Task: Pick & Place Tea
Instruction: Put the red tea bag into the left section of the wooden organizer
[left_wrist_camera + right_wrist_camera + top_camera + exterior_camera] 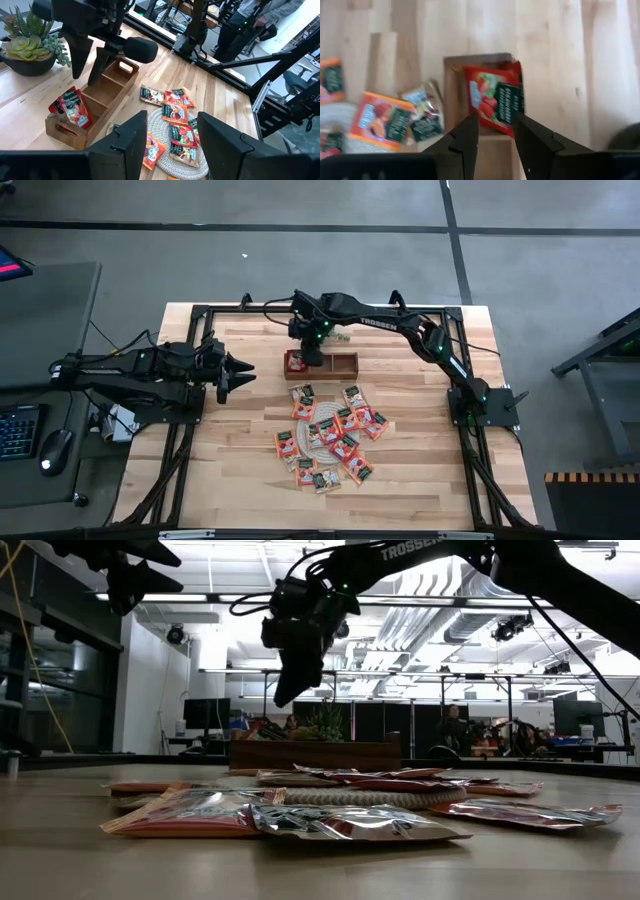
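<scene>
The brown wooden tray [345,366] stands at the table's far middle. In its left end compartment a red tea sachet [495,100] leans against the wall, also seen as red tea sachets [70,107] in the left wrist view. My right gripper [84,80] is closing just above the tray beside them, with nothing between its fingers. Several more tea sachets [335,430] lie flat on and around the round woven mat [322,442]. My left gripper [240,375] waits open at the table's left, raised and holding nothing.
A potted succulent [30,50] stands just beyond the tray's far side. Black frame rails [200,310] run along the table's edges. A keyboard and mouse [55,450] lie on a desk to the left, off the table. Bare wood shows at the near edge [330,510].
</scene>
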Robot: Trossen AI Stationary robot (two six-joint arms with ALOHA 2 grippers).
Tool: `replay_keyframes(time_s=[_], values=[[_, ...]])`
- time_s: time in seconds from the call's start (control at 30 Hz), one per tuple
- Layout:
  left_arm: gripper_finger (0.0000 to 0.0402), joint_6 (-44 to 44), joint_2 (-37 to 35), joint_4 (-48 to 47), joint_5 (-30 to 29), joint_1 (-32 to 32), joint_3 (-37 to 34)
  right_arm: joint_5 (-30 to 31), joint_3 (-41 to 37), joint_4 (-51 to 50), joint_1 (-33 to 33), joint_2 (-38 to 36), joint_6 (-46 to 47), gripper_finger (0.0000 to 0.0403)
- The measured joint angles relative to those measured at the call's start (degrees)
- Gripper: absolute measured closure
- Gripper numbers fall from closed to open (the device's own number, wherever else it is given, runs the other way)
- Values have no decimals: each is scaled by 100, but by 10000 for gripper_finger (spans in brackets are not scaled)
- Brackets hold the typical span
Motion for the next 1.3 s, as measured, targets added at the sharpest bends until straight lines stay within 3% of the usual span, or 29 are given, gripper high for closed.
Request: replay_keyframes(time_s=[0.13,0.33,0.87,1.13,1.3], values=[[229,-7,-1,0,-2,1,-1,-76,-16,320,91,0,384,305],[229,-7,1,0,-2,1,-1,-171,-17,672,239,0,833,392],[229,-7,1,0,-22,1,-1,757,-24,401,399,30,1801,402],[229,-4,1,4,-26,1,-1,892,-26,386,515,317,2079,402],[229,-11,1,4,-31,1,1,1011,-26,404,530,332,2754,403]])
